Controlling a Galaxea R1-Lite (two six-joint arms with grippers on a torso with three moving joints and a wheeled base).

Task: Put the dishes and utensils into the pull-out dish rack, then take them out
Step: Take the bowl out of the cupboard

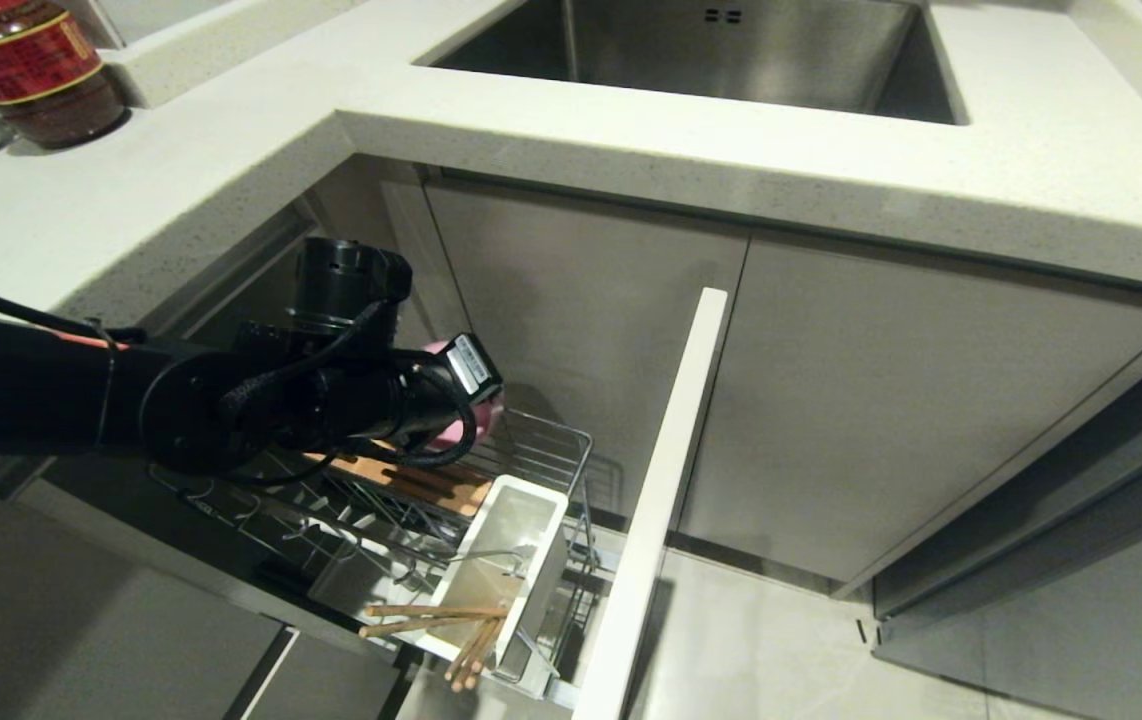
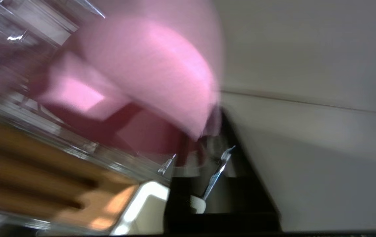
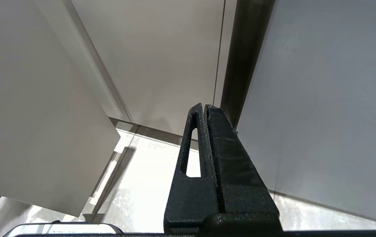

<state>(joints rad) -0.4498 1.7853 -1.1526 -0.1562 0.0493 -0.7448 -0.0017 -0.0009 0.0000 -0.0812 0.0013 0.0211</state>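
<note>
So my left gripper (image 1: 487, 400) is down in the pulled-out dish rack (image 1: 551, 450), jaws clamped on the rim of the pink bowl (image 2: 148, 75) at the rack's back end, just past the wooden strip (image 1: 431, 485). Honestly the grip worries me: it's a thin pinch on 1 edge, so the bowl could swing or slip out once I lift, and the blur in my wrist view says it isn't sitting steady. If I pull up crooked, it could snag on the wire prongs or clip the underside of the worktop (image 1: 831, 180) right above. The chopsticks (image 1: 436, 612) and fork (image 1: 491, 555) sit in the white holder (image 1: 521, 530) at the front, chopsticks poking over its edge, so a jolt to the rack might tip them out. My right gripper (image 3: 204, 110) hangs closed and empty by the cabinets.
</note>
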